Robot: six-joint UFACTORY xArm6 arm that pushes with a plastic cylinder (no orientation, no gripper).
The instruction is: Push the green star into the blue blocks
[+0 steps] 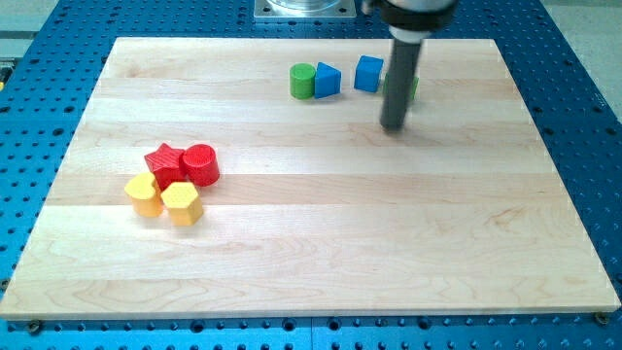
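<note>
A wooden worktop (321, 243) holds small blocks. My tip (394, 126) rests near the view's top, in front of a mostly hidden green star (414, 88), just right of a blue cube (368, 73). No hand exists; the rod is bare.

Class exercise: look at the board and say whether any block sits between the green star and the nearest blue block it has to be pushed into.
Nothing visible does. The green star is mostly hidden behind the rod, just to the view's right of the blue cube, with only bare board showing between them. My tip rests just below the star.
</note>
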